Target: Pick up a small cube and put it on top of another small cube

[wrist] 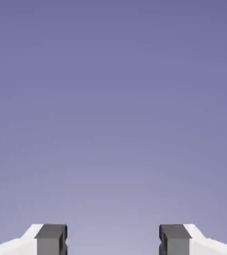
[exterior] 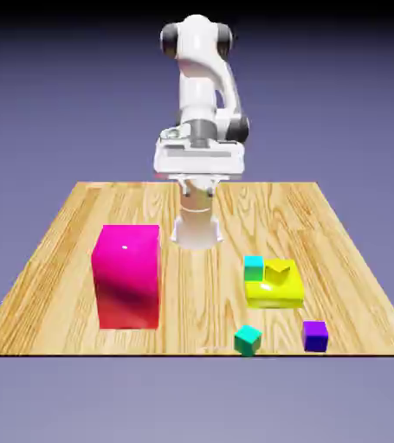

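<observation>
The small purple cube (exterior: 315,336) sits on the wooden table (exterior: 61,260) near its front edge, toward the exterior view's right. A teal cube (exterior: 248,339) of about the same size lies just to its left. My gripper (exterior: 198,173) hangs high above the table's far side, well away from both cubes. In the hand view my gripper (wrist: 113,241) is open. Its grey fingertips (wrist: 51,239) stand wide apart with only the blue-violet backdrop between them. No cube shows in that view.
A tall magenta block (exterior: 128,275) stands on the exterior view's left half of the table. A flat yellow block (exterior: 275,285) lies right of centre, with a second teal cube (exterior: 254,267) against its far left corner.
</observation>
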